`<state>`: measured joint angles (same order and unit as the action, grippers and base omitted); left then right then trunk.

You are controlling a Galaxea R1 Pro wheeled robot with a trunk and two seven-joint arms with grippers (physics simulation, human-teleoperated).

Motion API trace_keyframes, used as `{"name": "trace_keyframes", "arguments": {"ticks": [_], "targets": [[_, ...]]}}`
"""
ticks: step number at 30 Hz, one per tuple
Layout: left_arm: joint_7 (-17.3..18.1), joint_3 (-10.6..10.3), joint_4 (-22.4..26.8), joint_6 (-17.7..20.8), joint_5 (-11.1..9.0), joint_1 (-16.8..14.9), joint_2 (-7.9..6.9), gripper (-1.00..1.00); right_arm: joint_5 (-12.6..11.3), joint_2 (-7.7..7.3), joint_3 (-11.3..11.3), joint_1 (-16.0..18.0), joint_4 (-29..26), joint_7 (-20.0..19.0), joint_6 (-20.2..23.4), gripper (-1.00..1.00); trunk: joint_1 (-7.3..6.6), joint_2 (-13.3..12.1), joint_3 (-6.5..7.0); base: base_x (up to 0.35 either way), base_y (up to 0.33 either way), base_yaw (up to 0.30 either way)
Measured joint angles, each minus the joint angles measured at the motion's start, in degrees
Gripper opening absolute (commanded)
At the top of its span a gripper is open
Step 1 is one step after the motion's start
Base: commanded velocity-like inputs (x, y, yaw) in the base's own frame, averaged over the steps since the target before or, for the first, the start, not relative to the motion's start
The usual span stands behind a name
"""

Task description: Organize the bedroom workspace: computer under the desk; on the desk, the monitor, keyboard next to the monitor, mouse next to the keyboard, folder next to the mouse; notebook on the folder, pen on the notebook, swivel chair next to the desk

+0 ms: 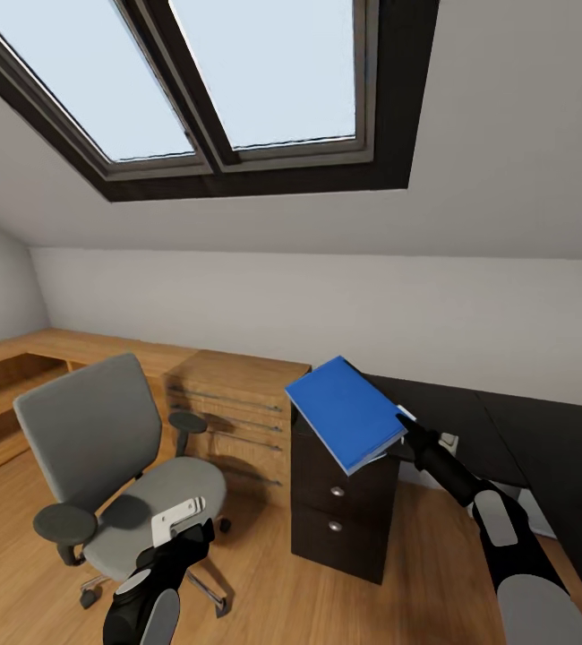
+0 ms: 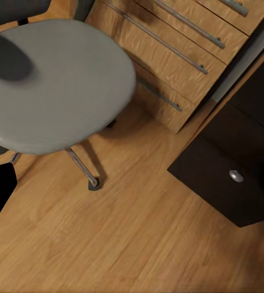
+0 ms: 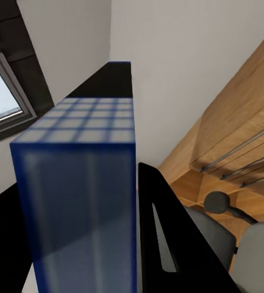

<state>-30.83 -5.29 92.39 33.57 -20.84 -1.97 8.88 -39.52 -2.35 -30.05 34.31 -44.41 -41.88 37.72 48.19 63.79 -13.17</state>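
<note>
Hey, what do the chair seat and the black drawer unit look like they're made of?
The swivel chair seat looks like matte grey fabric padding, soft-edged with no shine. The desk drawer unit looks like dark, faintly grained wood or laminate, with round silver knobs that seem metal.

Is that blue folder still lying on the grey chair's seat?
No, the folder is up in the air, held tilted by the right gripper over the black desk, and the swivel chair seat is bare.

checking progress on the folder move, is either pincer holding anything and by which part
The right pincer holds the blue folder by its lower right edge, tilted in the air above the desk's drawer unit. The left pincer holds nothing.
</note>
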Motion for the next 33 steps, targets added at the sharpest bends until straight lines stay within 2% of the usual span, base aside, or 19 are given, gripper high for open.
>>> {"name": "trace_keyframes", "arguments": {"ticks": [8, 27, 33], "targets": [[0.01, -0.01, 0.0, 0.0, 0.0, 0.0, 0.0, 1.0, 0.09, -0.03, 0.0, 0.0, -0.08, 0.09, 0.09, -1.0, -1.76, -3.21, 1.44, 0.0, 0.0, -0.029], [-0.06, -0.45, -0.28, 0.0, 0.0, -0.01, 0.0, 1.0, 0.38, -0.12, -0.08, -0.01, -0.1, 0.15, -0.03, -1.0, -1.77, -3.23, 1.44, 0.0, 0.001, -0.263], [-0.03, -0.48, -0.27, 0.01, 0.01, -0.01, 0.01, 1.0, 0.28, -0.14, -0.06, -0.02, -0.09, 0.17, 0.01, -1.0, -1.77, -3.23, 1.44, 0.009, 0.192, -0.265]]}}
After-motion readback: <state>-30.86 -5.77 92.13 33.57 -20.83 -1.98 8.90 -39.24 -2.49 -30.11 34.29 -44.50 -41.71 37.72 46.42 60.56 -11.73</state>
